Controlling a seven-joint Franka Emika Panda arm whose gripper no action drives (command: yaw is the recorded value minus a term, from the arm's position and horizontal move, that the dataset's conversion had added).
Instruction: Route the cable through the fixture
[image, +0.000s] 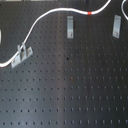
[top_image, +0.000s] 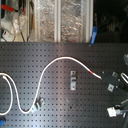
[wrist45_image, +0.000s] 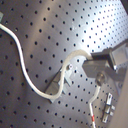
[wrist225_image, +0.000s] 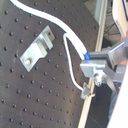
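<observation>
- White cable with a red band curves across the black pegboard, already through the lower-left clip.
- Middle clip and right clip sit unthreaded below it.
- Gripper, fingers closed on the cable in both wrist views.
- Likely next: lower the cord into the middle clip.

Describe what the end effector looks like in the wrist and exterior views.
In the first wrist view, the end effector shows dark grey, blocky metal fingers with a round silver screw head below them. The second wrist view shows the same grey angular fingers with bolted metal parts. In the second exterior view it is black with white and silver fittings at the right edge. No markings are legible.
</observation>
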